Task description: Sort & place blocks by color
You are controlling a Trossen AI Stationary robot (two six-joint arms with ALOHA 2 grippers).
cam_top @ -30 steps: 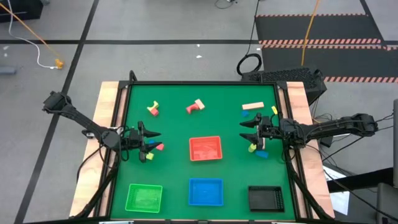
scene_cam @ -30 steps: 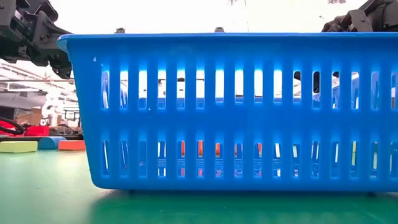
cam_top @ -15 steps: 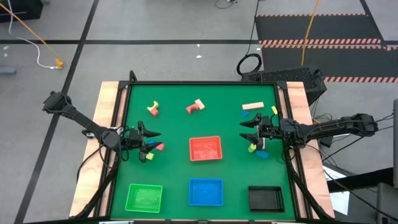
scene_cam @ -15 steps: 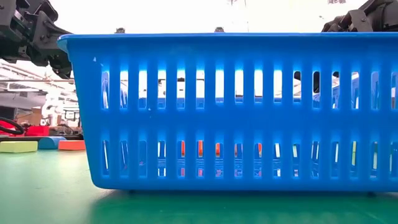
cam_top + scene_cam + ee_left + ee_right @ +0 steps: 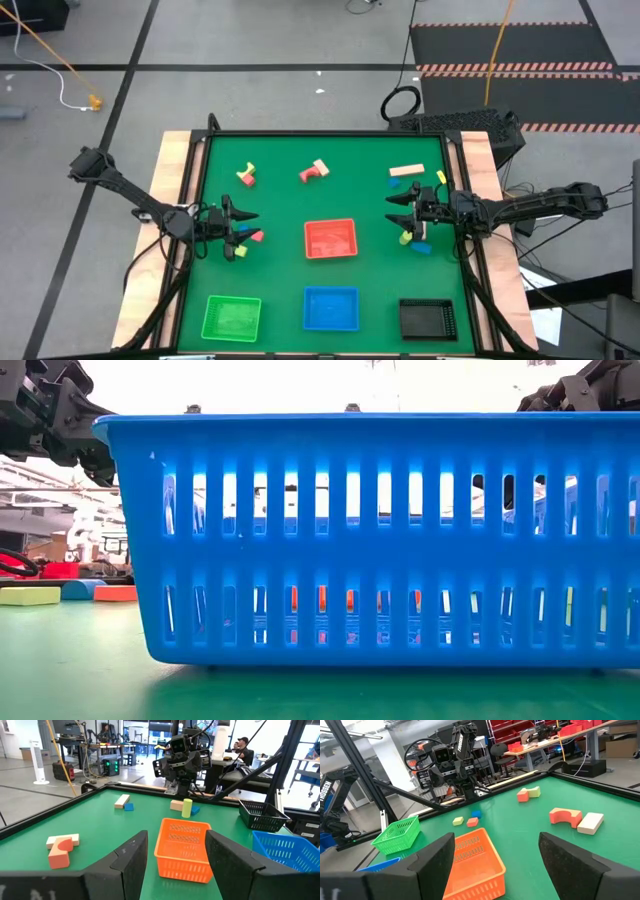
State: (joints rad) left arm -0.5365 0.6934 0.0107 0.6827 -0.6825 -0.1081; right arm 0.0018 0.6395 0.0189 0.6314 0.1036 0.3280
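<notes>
Bench (image 5: 290, 290): three trays around red tray (image 5: 330, 238) | blocks (image 5: 319, 169): two clusters and a tan bar beyond it, three left, three right | left gripper (image 5: 243, 228) and right gripper (image 5: 398, 212) flank it, fingers apart, empty.

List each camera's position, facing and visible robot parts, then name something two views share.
High: overhead, slanting down; both arms, left gripper, right gripper.
Low: table height, blocked by blue tray; arm parts in upper corners.
Left wrist: faces right arm across red tray; own fingers.
Right wrist: faces left arm; own fingers.
Shared: red tray.
</notes>
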